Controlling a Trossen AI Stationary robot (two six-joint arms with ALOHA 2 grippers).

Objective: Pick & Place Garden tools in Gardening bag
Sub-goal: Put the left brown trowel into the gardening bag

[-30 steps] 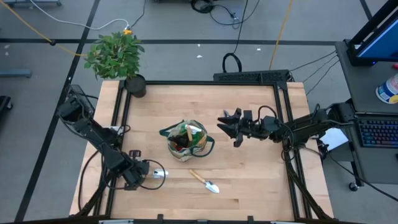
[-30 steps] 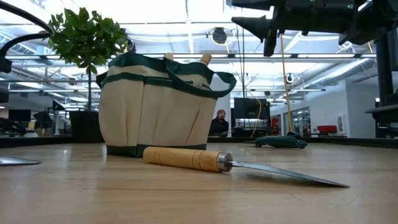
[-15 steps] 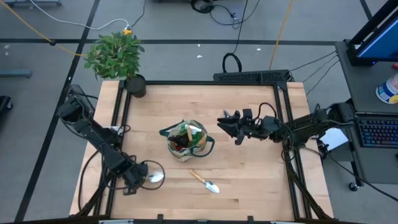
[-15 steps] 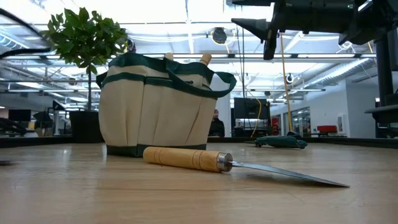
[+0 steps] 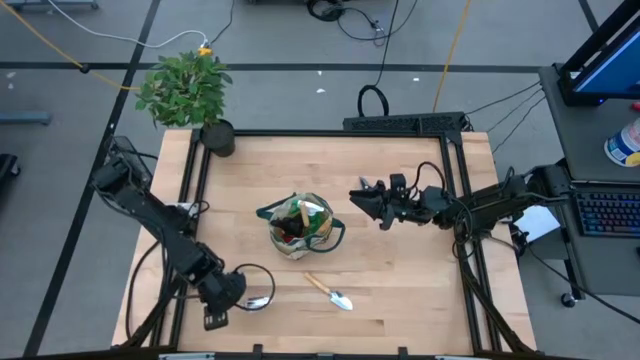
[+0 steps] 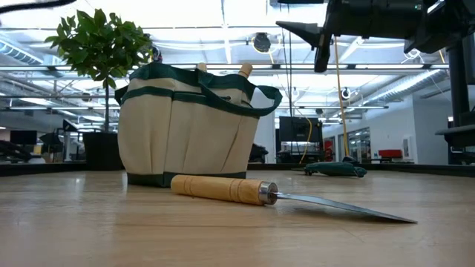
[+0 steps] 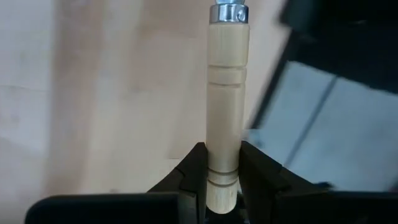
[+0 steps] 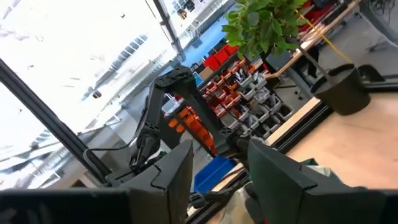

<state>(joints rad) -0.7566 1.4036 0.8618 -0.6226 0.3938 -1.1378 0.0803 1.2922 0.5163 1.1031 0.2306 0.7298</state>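
the left gripper [image 7: 221,186] sits at about seven o'clock on the pale wooden desk [image 5: 400,300], its fingers clamped on the end of a wooden-handled metal trowel [image 5: 255,300], the smooth turned handle running straight out between them in the left wrist view. the small round beige canvas gardening bag with dark green trim [image 5: 300,228] stands near the centre of the desk, at roughly one o'clock from that gripper and well apart from it, with handles of other tools poking from its mouth. a second wooden-handled trowel [image 5: 328,290] lies flat at about five o'clock from the bag, close to it. the right gripper [image 5: 372,205] hovers in the air at three o'clock from the bag, fingers parted and holding nothing. to do this step well, the grip is very near the handle's butt, so the trowel could pivot or slip: i would lift slowly, keep the blade low and steady, carry it above the loop handles, and lower it blade-first into a free gap before letting go.
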